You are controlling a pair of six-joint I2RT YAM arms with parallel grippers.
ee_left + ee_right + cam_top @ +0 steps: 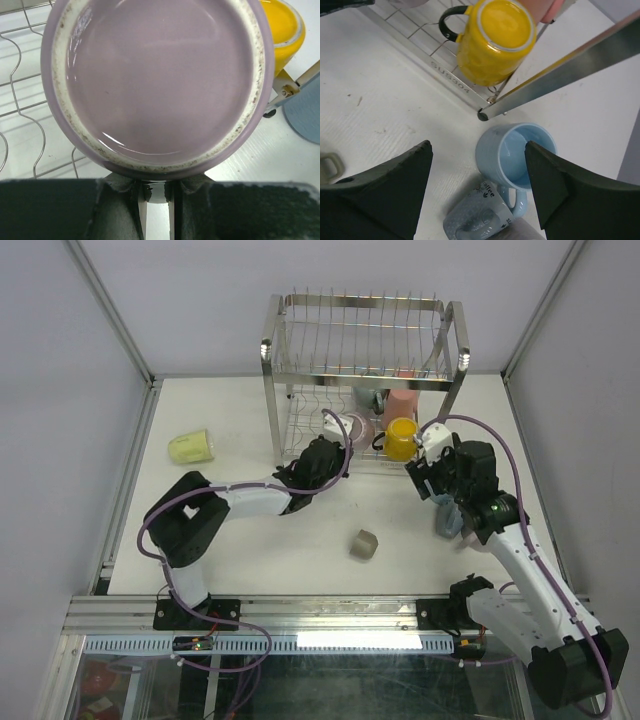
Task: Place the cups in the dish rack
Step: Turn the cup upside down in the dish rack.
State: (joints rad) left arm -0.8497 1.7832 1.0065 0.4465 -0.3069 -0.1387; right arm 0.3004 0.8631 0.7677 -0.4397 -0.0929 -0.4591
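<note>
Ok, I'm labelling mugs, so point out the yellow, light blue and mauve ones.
yellow mug [482, 57], right wrist view, on its side wall.
light blue mug [510, 150], right wrist view, on its inner wall.
mauve mug [157, 80], left wrist view, on its underside.

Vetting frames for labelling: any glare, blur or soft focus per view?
Top external: evenly lit and sharp, though the light strip at the near edge is blown out and the dish rack glints. Left wrist: the mauve mug fills the frame, soft, with a curved highlight. Right wrist: yellow mug and light blue mug are crisp, shadows faint.
</note>
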